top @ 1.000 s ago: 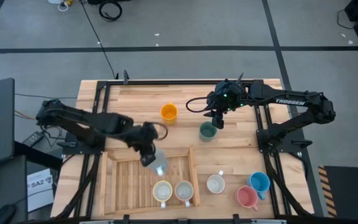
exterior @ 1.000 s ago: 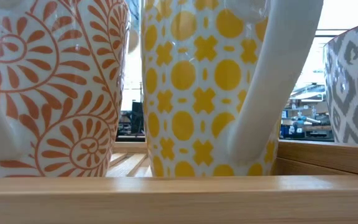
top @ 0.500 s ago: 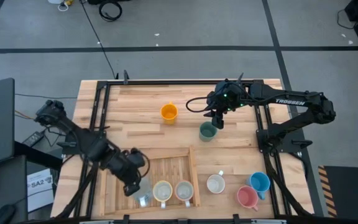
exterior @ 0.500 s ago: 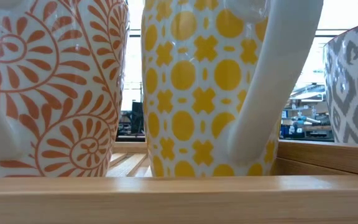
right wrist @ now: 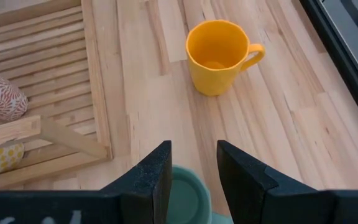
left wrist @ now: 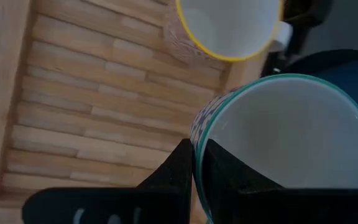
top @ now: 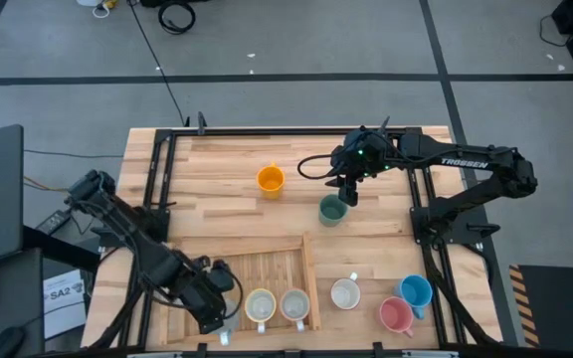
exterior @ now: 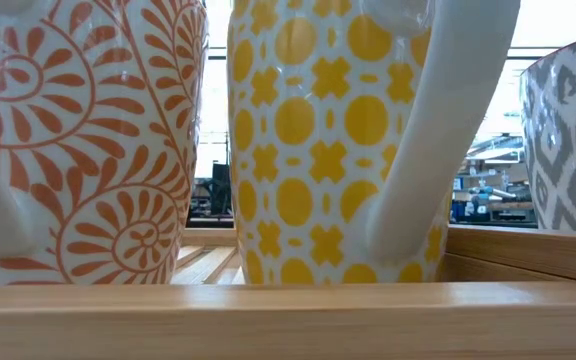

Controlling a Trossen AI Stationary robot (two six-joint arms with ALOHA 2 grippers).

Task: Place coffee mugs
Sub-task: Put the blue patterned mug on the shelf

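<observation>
Now that the left hand [top: 219,320], clamped on a teal-rimmed mug [left wrist: 284,149], has swung to the wooden tray's [top: 280,261] near-left corner beside the yellow-patterned mug [top: 260,304], placement looks imminent, while the right hand [top: 347,198] hovers part-open over the dark green mug [top: 332,210].

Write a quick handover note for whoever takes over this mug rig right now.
The left hand is shut on the rim of the teal-rimmed mug at the tray's near left corner, not yet released.
The right hand is open, over the dark green mug.
Done: two patterned mugs stand in the tray.
Left: dark green mug, orange mug, white mug, blue mug and pink mug, all on the table outside the tray.
</observation>
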